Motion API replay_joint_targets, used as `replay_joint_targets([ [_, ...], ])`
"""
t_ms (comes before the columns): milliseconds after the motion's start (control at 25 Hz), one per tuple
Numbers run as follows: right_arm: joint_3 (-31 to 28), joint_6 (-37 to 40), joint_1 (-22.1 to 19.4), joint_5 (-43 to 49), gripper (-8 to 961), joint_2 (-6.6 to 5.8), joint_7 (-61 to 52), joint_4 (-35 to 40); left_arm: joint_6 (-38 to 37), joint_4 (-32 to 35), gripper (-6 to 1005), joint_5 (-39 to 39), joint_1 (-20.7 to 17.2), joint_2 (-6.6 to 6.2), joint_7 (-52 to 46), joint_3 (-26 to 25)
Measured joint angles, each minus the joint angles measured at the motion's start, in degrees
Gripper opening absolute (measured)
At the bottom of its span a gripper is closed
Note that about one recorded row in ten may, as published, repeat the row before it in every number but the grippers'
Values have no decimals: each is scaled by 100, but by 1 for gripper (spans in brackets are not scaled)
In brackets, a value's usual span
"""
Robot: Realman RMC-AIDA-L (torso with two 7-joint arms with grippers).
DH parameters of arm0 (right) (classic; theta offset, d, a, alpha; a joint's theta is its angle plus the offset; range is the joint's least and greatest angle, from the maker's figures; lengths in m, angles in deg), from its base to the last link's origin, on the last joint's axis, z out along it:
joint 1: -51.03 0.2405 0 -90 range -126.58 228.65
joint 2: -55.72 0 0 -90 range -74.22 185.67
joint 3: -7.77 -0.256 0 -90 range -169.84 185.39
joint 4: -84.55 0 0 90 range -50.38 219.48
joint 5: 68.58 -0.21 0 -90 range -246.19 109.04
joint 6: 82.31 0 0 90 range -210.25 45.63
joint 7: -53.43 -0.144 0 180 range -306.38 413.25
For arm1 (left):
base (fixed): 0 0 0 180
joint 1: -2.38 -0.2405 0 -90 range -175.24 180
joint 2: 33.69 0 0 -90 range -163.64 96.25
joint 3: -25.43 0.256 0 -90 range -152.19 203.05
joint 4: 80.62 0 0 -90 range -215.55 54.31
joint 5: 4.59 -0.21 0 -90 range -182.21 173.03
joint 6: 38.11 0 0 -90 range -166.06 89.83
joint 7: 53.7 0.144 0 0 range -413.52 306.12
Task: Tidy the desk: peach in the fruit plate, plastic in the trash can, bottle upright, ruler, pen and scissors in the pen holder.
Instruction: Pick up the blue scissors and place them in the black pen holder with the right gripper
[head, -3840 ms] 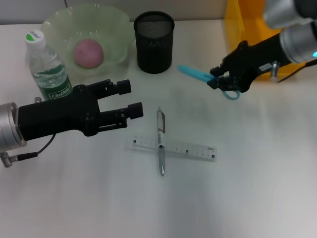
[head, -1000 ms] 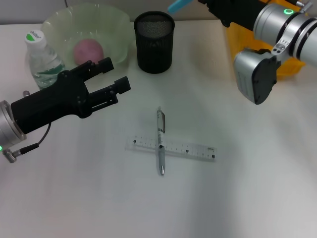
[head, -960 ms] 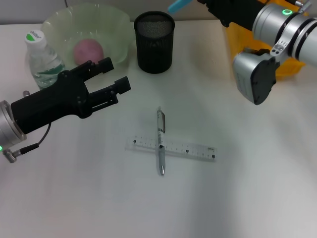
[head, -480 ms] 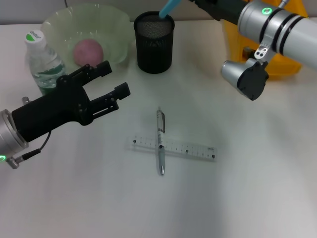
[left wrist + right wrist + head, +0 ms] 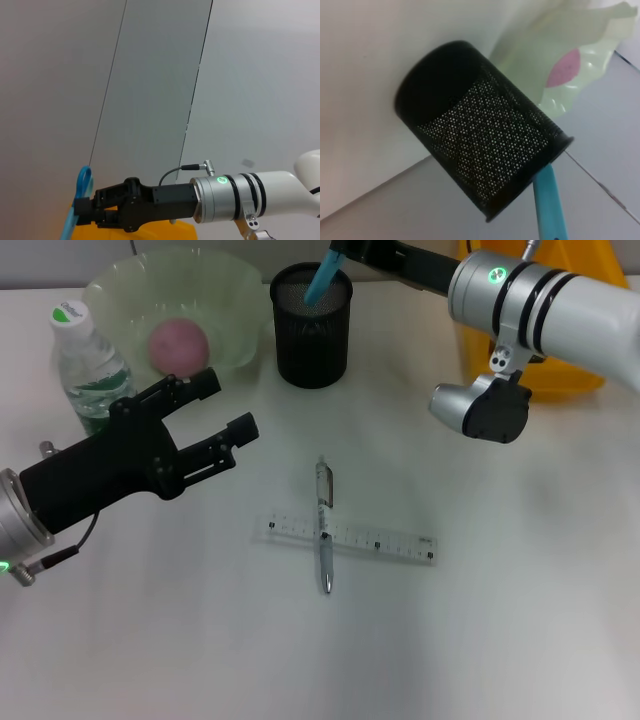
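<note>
My right gripper [image 5: 345, 252] is shut on the blue scissors [image 5: 318, 280]. It holds them above the black mesh pen holder [image 5: 312, 330], with the blade tip dipping into its mouth. The right wrist view shows the blade [image 5: 550, 207] at the holder's rim [image 5: 480, 145]. The left wrist view catches the scissors' ring handle [image 5: 83, 182] sticking out of that gripper [image 5: 85, 210]. A pen [image 5: 324, 525] lies across a clear ruler [image 5: 385, 541] mid-desk. The peach [image 5: 178, 345] rests in the green fruit plate [image 5: 225, 290]. The bottle [image 5: 88, 370] stands upright. My left gripper [image 5: 228, 405] hovers open beside the bottle. The bottle and ruler are plastic.
A yellow trash can [image 5: 570, 380] stands at the back right, partly behind my right arm. The plate, bottle and pen holder line the back edge of the white desk [image 5: 480, 620].
My right gripper carried the scissors leftward from near the trash can to over the pen holder, and the tip has lowered into its mouth. The left arm drifted slightly down and left.
</note>
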Motion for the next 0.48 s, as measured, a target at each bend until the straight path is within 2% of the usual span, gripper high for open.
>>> replay_joint_targets([
  [480, 42, -34, 55, -8, 355, 0, 18, -16, -33, -53, 787, 35, -25, 0, 134, 0],
])
